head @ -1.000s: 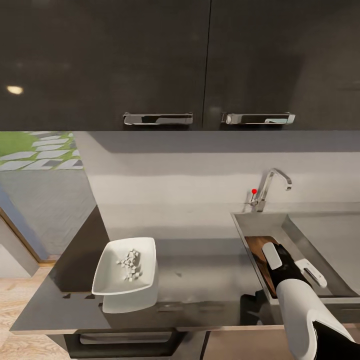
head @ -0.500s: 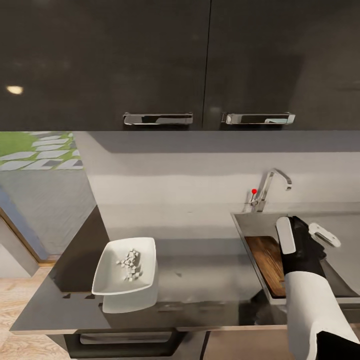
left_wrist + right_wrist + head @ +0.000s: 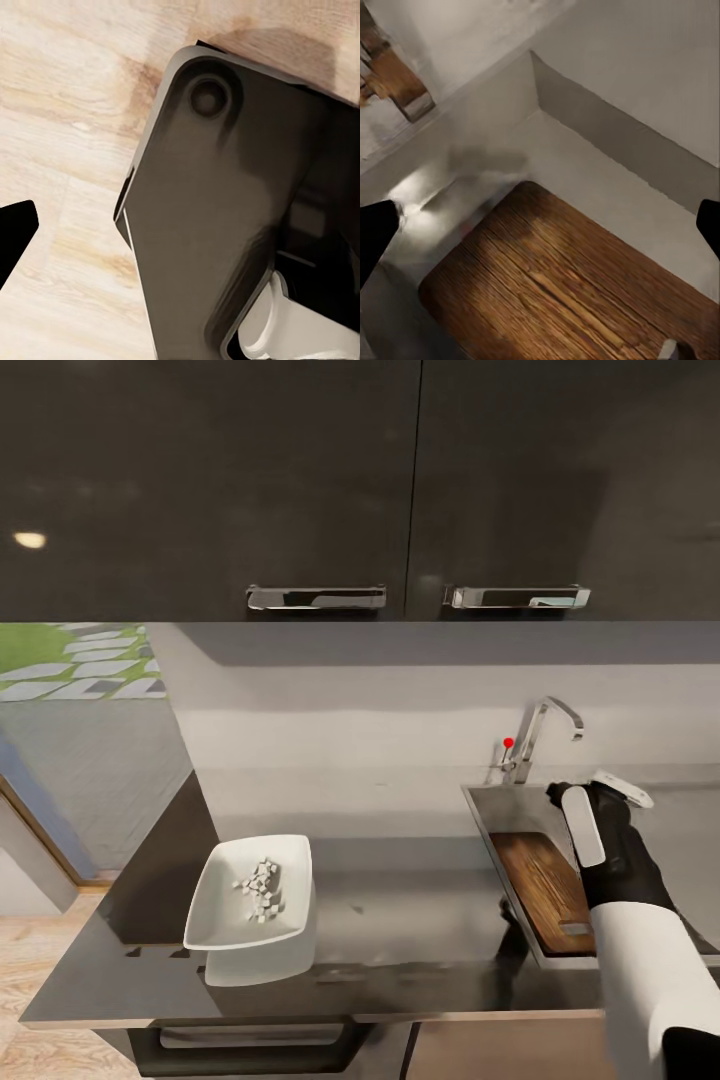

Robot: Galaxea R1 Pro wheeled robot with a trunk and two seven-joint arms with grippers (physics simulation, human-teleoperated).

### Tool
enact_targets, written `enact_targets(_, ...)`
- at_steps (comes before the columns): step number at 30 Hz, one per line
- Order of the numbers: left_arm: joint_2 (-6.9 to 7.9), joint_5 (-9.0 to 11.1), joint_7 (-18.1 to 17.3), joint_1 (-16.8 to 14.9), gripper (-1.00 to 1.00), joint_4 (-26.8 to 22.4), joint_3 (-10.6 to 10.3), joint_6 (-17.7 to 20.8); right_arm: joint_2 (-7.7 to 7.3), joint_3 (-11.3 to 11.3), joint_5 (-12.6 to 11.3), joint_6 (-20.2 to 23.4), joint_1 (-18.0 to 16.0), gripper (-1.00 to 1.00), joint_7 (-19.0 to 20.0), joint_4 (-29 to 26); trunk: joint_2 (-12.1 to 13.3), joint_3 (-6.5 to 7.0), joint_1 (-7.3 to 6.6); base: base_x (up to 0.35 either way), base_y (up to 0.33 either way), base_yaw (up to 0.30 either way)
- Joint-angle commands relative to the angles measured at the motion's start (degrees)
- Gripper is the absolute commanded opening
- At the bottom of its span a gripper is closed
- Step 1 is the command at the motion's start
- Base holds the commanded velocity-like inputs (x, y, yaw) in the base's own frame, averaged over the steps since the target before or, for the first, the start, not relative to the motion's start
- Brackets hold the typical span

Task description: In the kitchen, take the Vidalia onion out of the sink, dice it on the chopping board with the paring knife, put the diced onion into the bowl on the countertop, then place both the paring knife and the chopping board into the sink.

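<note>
The bowl [image 3: 258, 905] sits on the left part of the countertop [image 3: 400, 930], near its front edge, and holds a small heap of pale onion cubes [image 3: 262, 890], so the dicing and the transfer to the bowl look done. At the right, the chopping board [image 3: 540, 885] lies flat on the bottom of the sink [image 3: 490, 800], along its left wall, so that step also reads as finished. The right gripper [image 3: 600, 805] hangs above the far end of the board, just in front of the tap [image 3: 545, 735], with its two fingers spread wide and nothing between them; the right wrist view shows the same, with dark fingertips at either edge and bare board grain [image 3: 562, 285] and grey basin floor below. The knife cannot be made out with certainty: a small pale piece shows at the near edge of the board, too small to name. If the knife is already in the basin, I judge the task essentially complete. The left gripper's state cannot be told; the left wrist view shows wooden floor [image 3: 67, 112] and a dark robot part.
</note>
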Motion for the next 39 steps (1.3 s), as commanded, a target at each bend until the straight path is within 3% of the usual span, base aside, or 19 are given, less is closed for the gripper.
enact_targets(1, -0.03, 0.28, -0.11, -0.12, 1.0, 0.25, -0.23, -1.65, -0.67, 0.4, -0.52, 0.17, -0.01, 1.0, 2.18, 0.01, -0.1, -0.11, 0.03, 0.0, 0.0, 0.0)
enact_targets(4, -0.1, 0.28, -0.11, -0.13, 1.0, 0.31, -0.23, -5.65, -2.11, 0.86, 0.28, 0.2, 0.18, 1.0, 8.9, 0.4, -0.1, -0.11, 0.03, 0.0, 0.0, 0.0)
enact_targets(8, -0.28, 0.28, -0.11, -0.12, 1.0, 0.43, -0.24, -8.02, -3.7, 1.04, 7.09, 0.09, 0.35, 1.0, 19.0, 1.91, -0.1, -0.11, 0.03, 0.0, 0.0, 0.0)
enact_targets(12, -0.32, 0.28, -0.11, -0.11, 1.0, 0.46, -0.27, -8.62, -4.71, 1.0, 18.69, 0.04, 0.39, 1.0, 36.27, 2.82, -0.1, -0.11, 0.03, 0.0, 0.0, 0.0)
enact_targets(13, -0.32, 0.28, -0.11, -0.1, 1.0, 0.46, -0.28, -8.65, -4.82, 0.98, 20.19, 0.02, 0.39, 1.0, 38.62, 2.87, -0.1, -0.11, 0.03, 0.0, 0.0, 0.0)
enact_targets(16, -0.33, 0.28, -0.11, -0.11, 1.0, 0.47, -0.31, -8.73, -5.4, 0.9, 28.47, -0.09, 0.39, 1.0, 50.63, 3.48, -0.1, -0.11, 0.03, 0.0, 0.0, 0.0)
enact_targets(17, -0.33, 0.28, -0.11, -0.1, 1.0, 0.47, -0.31, -8.74, -5.47, 0.87, 29.68, -0.1, 0.39, 1.0, 52.15, 3.54, -0.1, -0.11, 0.03, 0.0, 0.0, 0.0)
enact_targets(18, -0.24, 0.26, -0.11, -0.12, 1.0, 0.47, -0.31, -8.75, -5.65, 0.77, 32.83, -0.12, 0.39, 1.0, 55.87, 3.66, -0.1, -0.11, 0.03, 0.0, 0.0, 0.0)
enact_targets(21, -0.3, 0.27, -0.11, -0.14, 1.0, 0.47, -0.32, -8.76, -6.18, 0.64, 36.86, -0.14, 0.4, 1.0, 61.84, 3.72, -0.1, -0.11, 0.03, -0.061, 0.0, 0.0)
enact_targets(28, -0.17, 0.27, -0.11, -0.13, 1.0, 0.47, -0.32, -8.77, -7.97, 0.51, 37.7, -0.14, 0.4, 1.0, 70.26, 3.59, -0.1, -0.11, 0.03, -0.275, 0.0, 0.0)
enact_targets(39, -0.15, 0.28, -0.11, -0.11, 1.0, 0.47, -0.32, -8.77, -8.12, 0.65, 37.75, -0.14, 0.4, 1.0, 71.67, 3.61, -0.1, -0.11, 0.03, -0.335, 0.0, 0.0)
